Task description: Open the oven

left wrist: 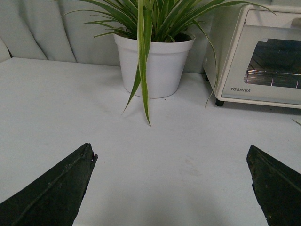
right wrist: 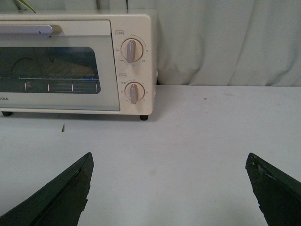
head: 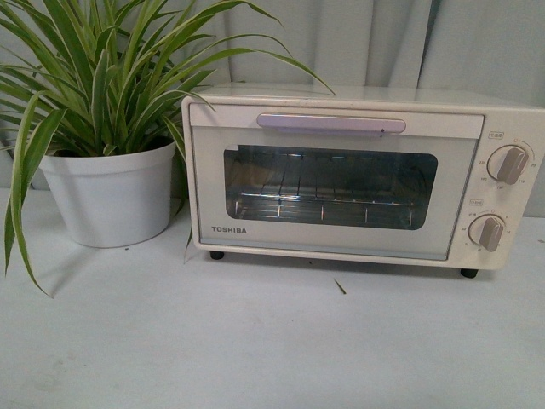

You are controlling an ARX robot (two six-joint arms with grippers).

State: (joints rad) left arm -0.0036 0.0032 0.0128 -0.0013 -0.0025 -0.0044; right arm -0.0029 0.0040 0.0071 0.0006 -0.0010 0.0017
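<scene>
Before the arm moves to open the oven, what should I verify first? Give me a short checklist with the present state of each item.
1. Oven door shut, not yet opened: ok.
2. Handle along the door's top, nothing in front of it: ok.
3. Left gripper open: ok.
4. Right gripper open: ok.
5. Table in front of the door: ok, only a small scrap lies there.
6. Plant leaves touching the oven's top: cannot tell.

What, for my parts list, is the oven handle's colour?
Pale lilac handle, clearest in the front view.
</scene>
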